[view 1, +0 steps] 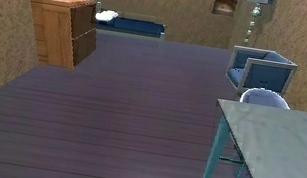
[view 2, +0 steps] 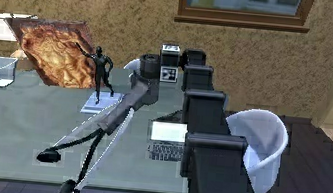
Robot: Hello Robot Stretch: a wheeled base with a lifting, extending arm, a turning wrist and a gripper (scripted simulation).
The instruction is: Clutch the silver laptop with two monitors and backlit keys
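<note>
On the pale table (view 2: pixel 22 122), just left of the arm's (view 2: pixel 208 118) dark bar, silvery laptop (view 2: pixel 168 141) sitting by the white chair (view 2: pixel 261 143), probably for a sitter's reach, and gripper (view 2: pixel 57 172) angled left of it, holding nothing over bare tabletop.

- Forward view looks ahead and down across the floor (view 1: pixel 109 101) to a far bed (view 1: pixel 131 23).
- Arm side view looks closely over the surface (view 2: pixel 22 122) toward a wall (view 2: pixel 102 9).
- Shared: surface and white chair (view 2: pixel 261 143).
</note>
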